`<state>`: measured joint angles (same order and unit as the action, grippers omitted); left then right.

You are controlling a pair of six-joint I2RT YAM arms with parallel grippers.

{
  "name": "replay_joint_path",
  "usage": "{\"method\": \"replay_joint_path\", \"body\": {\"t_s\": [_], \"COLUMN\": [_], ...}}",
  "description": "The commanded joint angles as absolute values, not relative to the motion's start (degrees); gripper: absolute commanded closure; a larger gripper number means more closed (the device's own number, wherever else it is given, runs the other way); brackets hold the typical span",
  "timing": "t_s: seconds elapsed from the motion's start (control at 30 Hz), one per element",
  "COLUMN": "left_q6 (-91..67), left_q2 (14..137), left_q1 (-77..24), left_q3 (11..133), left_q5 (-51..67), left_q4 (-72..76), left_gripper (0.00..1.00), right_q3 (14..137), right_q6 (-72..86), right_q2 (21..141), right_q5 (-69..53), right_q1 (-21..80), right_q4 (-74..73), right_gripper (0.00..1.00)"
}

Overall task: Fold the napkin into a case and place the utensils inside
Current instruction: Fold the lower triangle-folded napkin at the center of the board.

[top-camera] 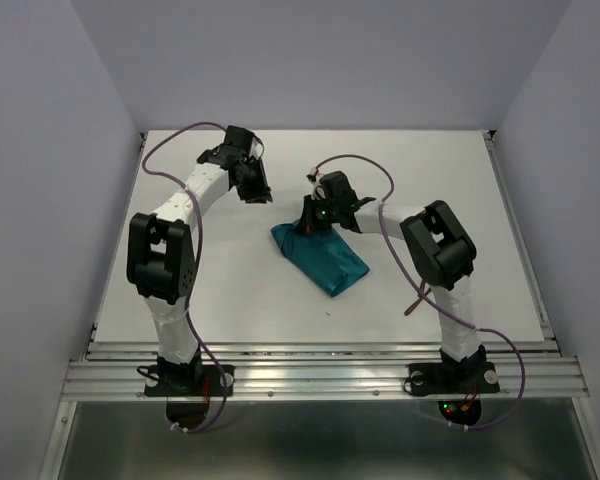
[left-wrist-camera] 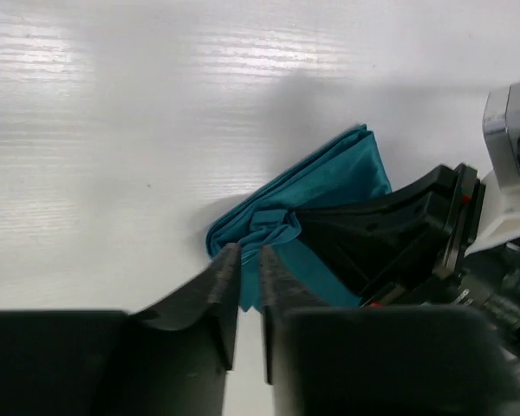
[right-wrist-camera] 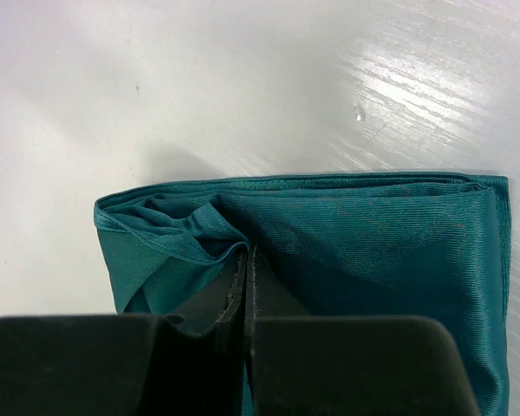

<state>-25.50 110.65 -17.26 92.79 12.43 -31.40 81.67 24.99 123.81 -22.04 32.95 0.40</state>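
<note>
Napkin point(top-camera: 320, 258) is folded into a chunky strip mid-table point(top-camera: 230, 290). Its long axis runs diagonally, with one end pointing far-left and the other near-right. My right gripper point(right-wrist-camera: 245, 256) is down on the far-left end, fingers clamped together on a bunched-up fold of cloth there. My left gripper point(left-wrist-camera: 250, 256) hangs off to the far left, well apart from the napkin, fingers slightly parted, nothing in them.

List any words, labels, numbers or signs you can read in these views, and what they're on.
None: no words, numbers, brands or signs can be read in any view.
The napkin and the table show no markings.
</note>
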Motion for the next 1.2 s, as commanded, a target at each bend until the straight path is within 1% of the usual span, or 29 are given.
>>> {"method": "replay_joint_path", "body": {"t_s": [0.0, 0.03, 0.1, 0.13, 0.17, 0.23, 0.27, 0.4, 0.5, 0.67, 1.17], "left_q6": [-21.01, -20.31, -18.72, -18.81, -18.98, -20.04, -20.39, -21.09, -21.09, -21.62, -21.09], "left_q2": [104.07, 102.76, 101.78, 101.17, 101.08, 101.42, 101.34, 101.07, 102.74, 106.61, 110.91], "left_q1": [-17.75, -18.28, -19.42, -20.12, -21.95, -25.20, -25.22, -28.47, -30.31, -32.78, -33.66], "left_q3": [85.88, 84.65, 82.45, 82.18, 82.44, 83.58, 83.58, 83.14, 83.84, 85.08, 85.96], "left_q5": [11.07, 11.60, 11.43, 9.95, 5.58, -1.27, -1.32, -5.00, -6.67, -10.19, -9.67], "left_q4": [-30.85, -30.76, -31.02, -32.07, -32.95, -35.49, -35.51, -34.37, -35.07, -35.95, -34.28], "left_gripper": [0.83, 0.85, 0.85, 0.83, 0.77, 0.72, 0.72, 0.62, 0.59, 0.59, 0.59], "right_q3": [82.44, 82.44, 82.53, 82.62, 82.70, 82.62, 82.62, 82.44, 82.35, 82.44, 82.00], "right_q6": [25.14, 25.14, 25.14, 25.14, 25.22, 25.22, 25.22, 25.31, 25.31, 25.31, 25.40], "right_q2": [124.10, 124.10, 124.10, 124.10, 124.10, 124.01, 124.01, 123.66, 123.40, 123.22, 122.87], "right_q5": [-21.53, -21.53, -21.62, -21.62, -21.62, -21.53, -21.53, -21.45, -21.44, -21.27, -21.18], "right_q1": [32.61, 32.61, 32.61, 32.61, 32.61, 32.61, 32.61, 32.61, 32.61, 32.61, 32.61], "right_q4": [0.09, 0.17, 0.09, 0.09, 0.17, 0.09, 0.09, 0.09, 0.09, 0.09, 0.17], "right_gripper": [0.99, 0.99, 0.99, 0.99, 0.99, 0.99, 0.99, 0.99, 0.99, 0.99, 0.99]}}
